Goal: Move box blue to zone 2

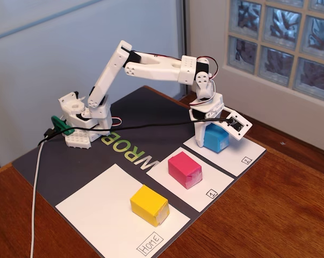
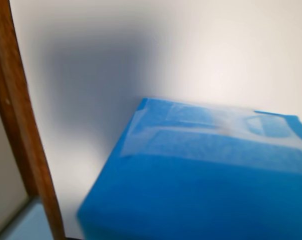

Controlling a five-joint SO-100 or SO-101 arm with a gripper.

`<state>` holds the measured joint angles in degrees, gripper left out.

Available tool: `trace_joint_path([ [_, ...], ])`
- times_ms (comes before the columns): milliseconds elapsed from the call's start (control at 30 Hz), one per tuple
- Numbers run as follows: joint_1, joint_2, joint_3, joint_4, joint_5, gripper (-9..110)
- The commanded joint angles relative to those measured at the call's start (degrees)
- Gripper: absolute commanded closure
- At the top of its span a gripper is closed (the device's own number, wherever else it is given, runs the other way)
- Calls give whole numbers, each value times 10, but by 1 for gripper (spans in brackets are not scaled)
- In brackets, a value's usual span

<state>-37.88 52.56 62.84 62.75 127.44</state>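
On zone 2 (image 1: 231,156), the sheet we take as our landmark, we see the box blue (image 1: 215,138) resting toward the sheet's far end, with the gripper (image 1: 211,119) directly over it. Leftward of zone 2 in the fixed view lie the yellow block (image 1: 149,205) on the Home sheet (image 1: 97,207) and the pink block (image 1: 185,169) on sheet 1 (image 1: 202,180), both well apart from the arm. We cannot tell whether the jaws are clamped on the box or spread clear of it; the wrist view shows only the blue top (image 2: 206,175) against white paper. We judge the risk to be in the release: if a finger is touching the taped paper as the arm lifts, it could drag or tip the box toward zone 2's near edge, or off it.
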Motion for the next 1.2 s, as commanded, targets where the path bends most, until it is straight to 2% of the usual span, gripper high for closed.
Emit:
trace_joint_path([
  [0, -7, 8, -28, -21, 38, 102],
  [867, -31, -12, -23, 12, 62, 102],
  [1067, -26, -13, -27, 12, 54, 95],
  [1167, -24, -11, -28, 12, 38, 83],
])
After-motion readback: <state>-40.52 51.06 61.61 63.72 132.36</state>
